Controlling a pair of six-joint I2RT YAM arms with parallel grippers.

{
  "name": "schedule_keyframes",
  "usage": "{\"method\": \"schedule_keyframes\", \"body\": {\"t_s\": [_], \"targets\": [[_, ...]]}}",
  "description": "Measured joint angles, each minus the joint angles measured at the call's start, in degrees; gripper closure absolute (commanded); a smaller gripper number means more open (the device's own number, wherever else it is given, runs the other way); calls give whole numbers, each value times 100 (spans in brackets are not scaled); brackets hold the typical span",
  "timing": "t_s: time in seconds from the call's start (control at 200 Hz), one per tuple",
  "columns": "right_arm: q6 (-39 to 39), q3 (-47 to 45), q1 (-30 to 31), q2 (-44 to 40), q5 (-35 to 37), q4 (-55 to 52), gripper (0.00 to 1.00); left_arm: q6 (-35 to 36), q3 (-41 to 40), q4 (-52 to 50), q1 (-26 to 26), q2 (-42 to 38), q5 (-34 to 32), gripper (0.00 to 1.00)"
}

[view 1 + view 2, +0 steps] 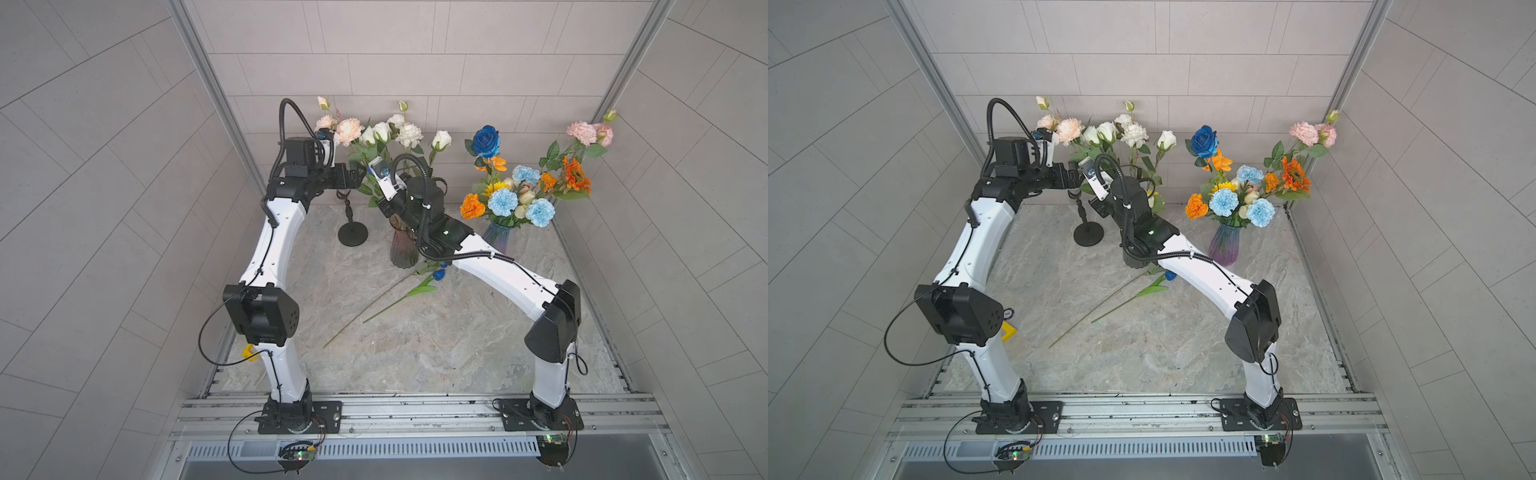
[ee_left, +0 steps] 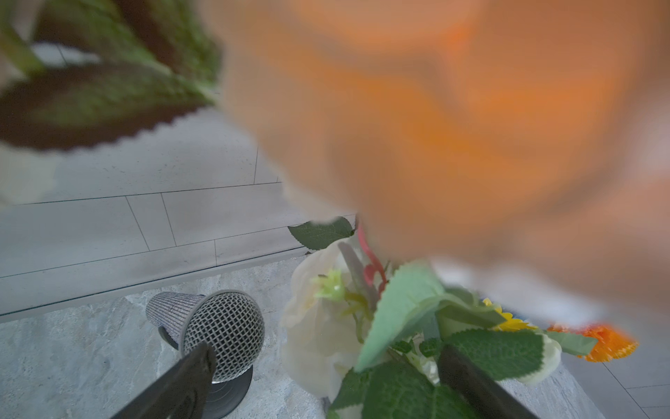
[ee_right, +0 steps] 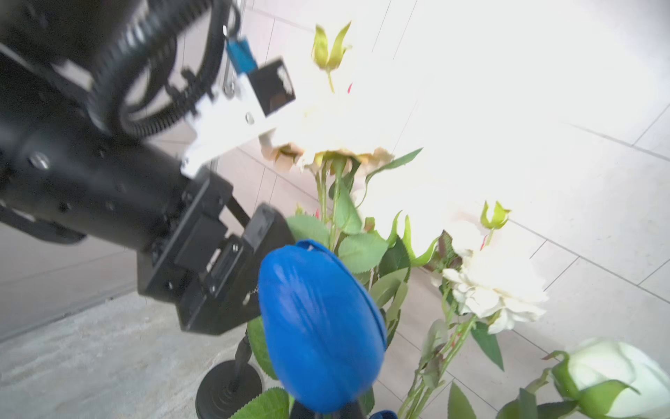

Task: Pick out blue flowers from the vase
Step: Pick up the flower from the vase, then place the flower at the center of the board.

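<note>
R end effector [image 3: 340, 413] clenched on a blue tulip [image 3: 321, 333] above the ctr vase [image 1: 401, 249]. L end effector [image 2: 326, 391] released among white blooms [image 2: 315, 326]. I see a loose tulip [image 1: 438, 274] lying on the surface [image 1: 415, 353].

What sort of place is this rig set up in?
Likely a lab test booth, not a home: two arms bolted to a metal rail, tiled panel walls, flower vases on a marble-look tabletop.

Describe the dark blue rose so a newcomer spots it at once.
Find the glass vase at the back right of the table. The rose stands high on its bouquet's left edge, above an orange bloom. It is the only deep blue flower there; the other blue flowers are pale and frilly.
</note>
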Motion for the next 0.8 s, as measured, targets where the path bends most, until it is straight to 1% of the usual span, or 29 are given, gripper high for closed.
{"method": "schedule_keyframes", "body": {"t_s": [0.305, 0.405, 0.615, 0.705, 0.796], "targets": [[321, -144, 15, -876, -37, 136, 100, 42, 0, -33, -103, -13, 0, 0], [422, -339, 4, -1292, -68, 142, 100, 68, -24, -90, -116, -74, -4, 0], [861, -1040, -122, -2286, -109, 175, 100, 118, -247, -142, -125, -422, -28, 0], [1189, -1550, -208, -2721, -59, 275, 100, 127, -332, -162, -125, -605, -42, 0], [1585, -2162, -275, -3095, 170, 393, 100, 127, -367, -177, -133, -765, -50, 0]]}}
